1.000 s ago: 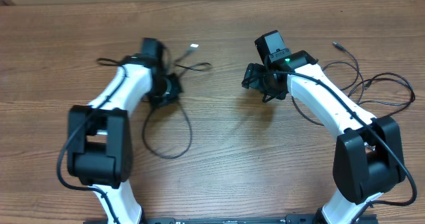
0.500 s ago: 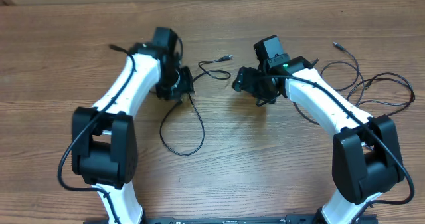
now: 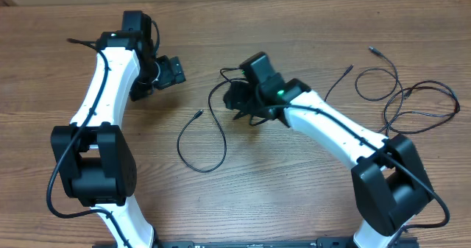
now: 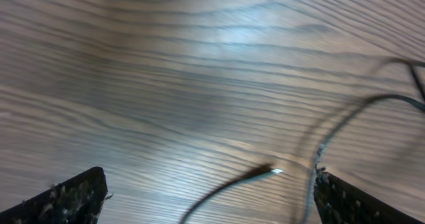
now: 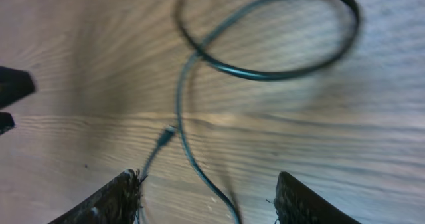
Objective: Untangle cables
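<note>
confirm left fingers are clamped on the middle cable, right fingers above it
No: the left wrist view shows the left fingers open and empty, the middle cable lying free. The right fingers are above it.

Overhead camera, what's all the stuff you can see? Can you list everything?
table: one, brown wood, under everything
middle cable: one, black, lying in a loop between the two arms, top end running under the right hand
right cables: several, black, in loose overlapping loops at the right side of the table; too tangled to count exactly
left arm: one, white with black joints, reaching to the upper left
right arm: one, white with black joints, reaching to the middle
left hand: one, black, open, holding nothing, at the upper left
right hand: one, black, open, over the middle cable's top end
</note>
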